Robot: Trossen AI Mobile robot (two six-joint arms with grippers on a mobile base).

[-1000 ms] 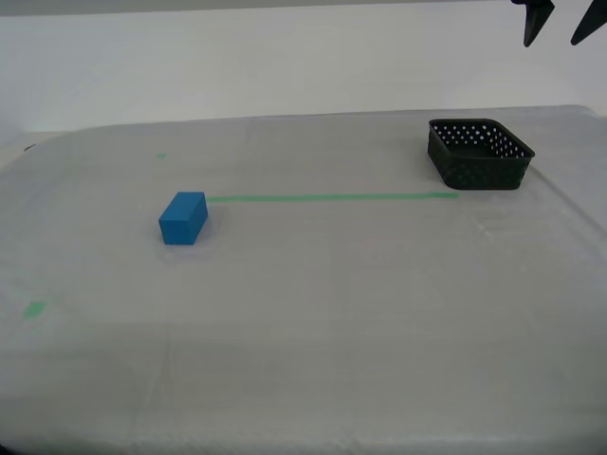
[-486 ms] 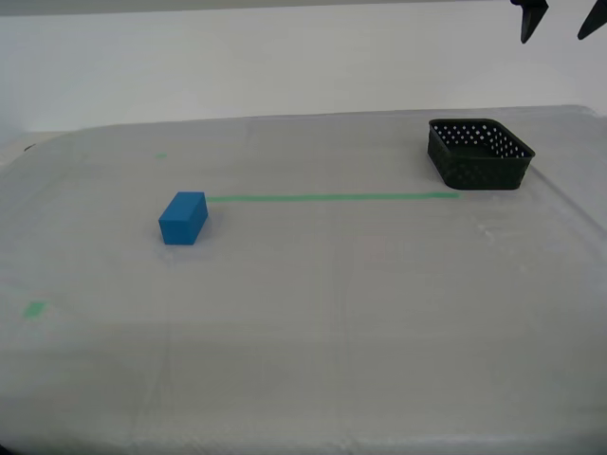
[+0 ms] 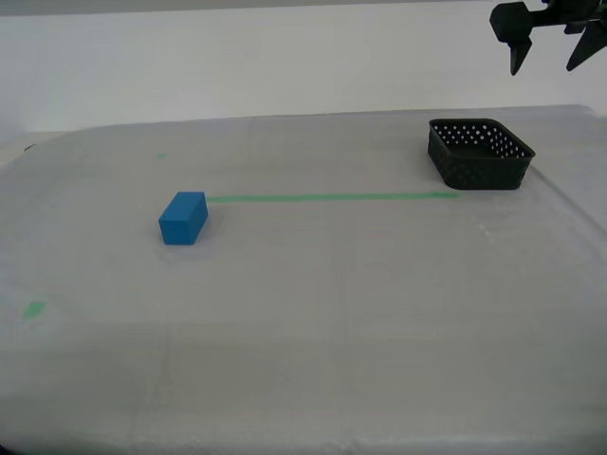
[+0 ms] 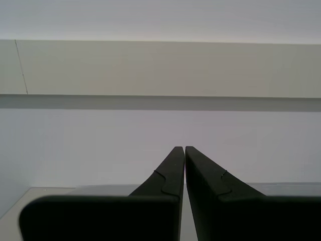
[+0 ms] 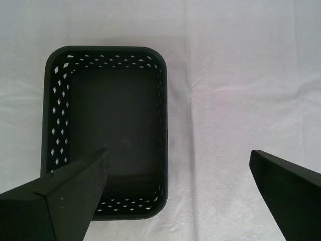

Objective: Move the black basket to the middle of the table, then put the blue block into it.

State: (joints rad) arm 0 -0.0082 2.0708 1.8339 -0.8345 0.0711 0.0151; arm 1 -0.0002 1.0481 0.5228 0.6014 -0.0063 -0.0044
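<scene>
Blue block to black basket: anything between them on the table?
Only a thin green tape line on bare cloth runs from the blue block to the black basket. Shown in the exterior view.

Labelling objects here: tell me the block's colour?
Bright blue; the blue block shows best in the exterior view.

No readable text, label, brand, number or sign appears on anything in any view.
</scene>
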